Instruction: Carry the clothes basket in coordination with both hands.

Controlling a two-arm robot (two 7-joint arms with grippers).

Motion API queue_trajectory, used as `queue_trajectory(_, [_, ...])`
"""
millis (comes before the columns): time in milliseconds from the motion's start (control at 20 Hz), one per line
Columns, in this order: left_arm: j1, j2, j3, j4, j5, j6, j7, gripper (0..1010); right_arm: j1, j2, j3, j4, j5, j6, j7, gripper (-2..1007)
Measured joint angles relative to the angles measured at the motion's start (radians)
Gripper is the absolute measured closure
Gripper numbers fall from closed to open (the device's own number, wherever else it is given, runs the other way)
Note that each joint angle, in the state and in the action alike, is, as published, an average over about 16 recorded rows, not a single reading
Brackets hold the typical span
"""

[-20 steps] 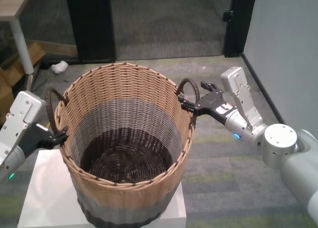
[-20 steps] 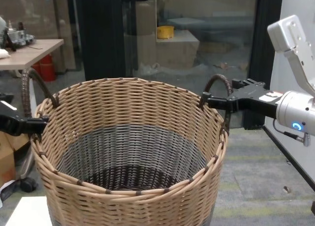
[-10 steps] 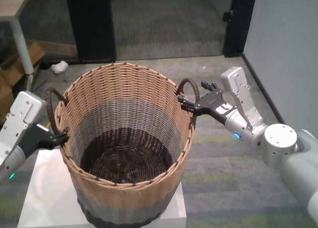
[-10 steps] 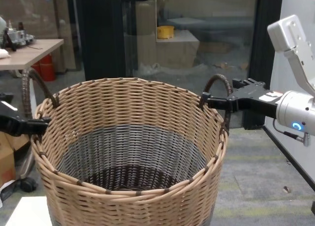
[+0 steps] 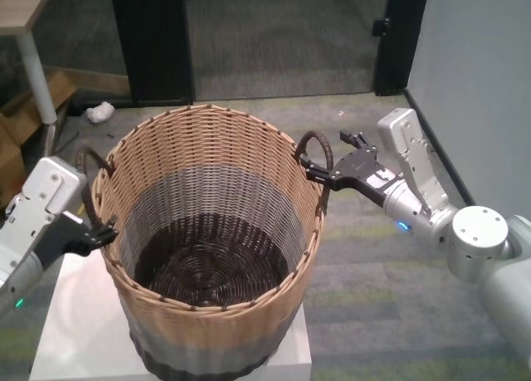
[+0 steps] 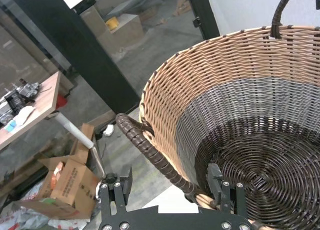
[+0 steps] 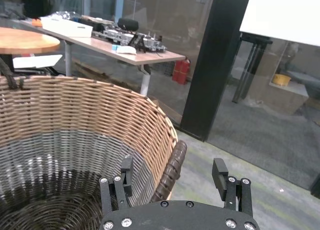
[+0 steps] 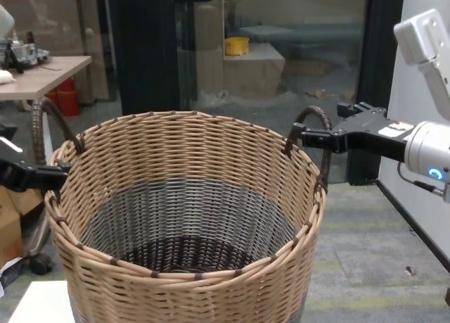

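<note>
One clothes basket (image 5: 211, 248), two handles

Office/lab space: grey carpet floor (image 5: 274, 74), dark-framed glass partition (image 8: 295, 48), wood-top desks w/ gear (image 7: 120, 42), red extinguisher (image 7: 181, 72), cardboard boxes (image 6: 67, 182) on floor.

We are seeing the right tool (image 7: 172, 182) standing open around the basket's right handle (image 7: 169, 172), floor lying free on its outer side. The left tool (image 6: 170, 190) is straddling the left handle (image 6: 150, 152), the wicker wall (image 6: 165, 97) blocking its inner finger and the white counter (image 5: 70, 315) sitting just beneath.
</note>
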State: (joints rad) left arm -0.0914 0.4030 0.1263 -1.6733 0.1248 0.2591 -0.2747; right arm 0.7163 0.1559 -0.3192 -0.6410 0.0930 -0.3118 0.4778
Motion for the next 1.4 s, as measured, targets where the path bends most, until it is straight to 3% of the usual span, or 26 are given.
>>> queue_trajectory(450, [0.056,-0.006,-0.022,-0.114,0.059,0.085,0.03,8,-0.047,0.033,0.007,-0.117,0.026,0.03,0.012,4])
queue_trajectory(700, [0.062,-0.008,-0.038,-0.152,0.09,0.097,0.043,8,-0.054,0.043,0.014,-0.156,0.044,0.025,0.009,4])
queue_trajectory(1000, [0.039,-0.012,-0.05,-0.17,0.112,0.059,0.045,8,-0.063,0.047,0.031,-0.206,0.072,0.006,-0.002,4])
queue_trajectory(1400, [-0.014,-0.031,-0.06,-0.155,0.121,-0.062,0.057,8,-0.093,0.039,0.063,-0.294,0.117,-0.022,-0.025,4])
